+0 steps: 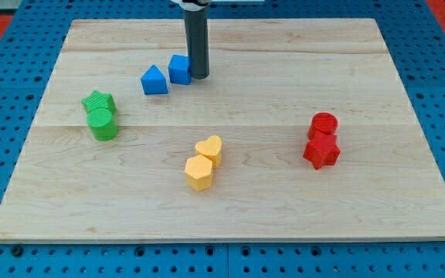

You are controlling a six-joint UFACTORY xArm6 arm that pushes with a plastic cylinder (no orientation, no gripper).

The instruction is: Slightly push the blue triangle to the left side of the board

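Green star (97, 101) and green cylinder (103, 124) sit touching near the bench's (408, 193) left edge in the view. To their right, toward the view's top, lies the blue triangle (154, 80), with a blue cube (179, 69) just beside it on its right. My tip (198, 76) stands against the cube's right face, apparently touching it, so the cube lies between tip and triangle. There are no jaws: the arm ends in a plain rod and holds nothing.

Risk, as judged from this layout: a leftward push would reach the triangle only through the cube, which may pivot or slip past and turn the triangle instead of sliding it. Too long a stroke would drive both toward the green pair.

Centre: yellow heart (209, 149) touching a yellow hexagon (198, 172). Right: red cylinder (324, 124) touching a red star (321, 151), well apart from the action.
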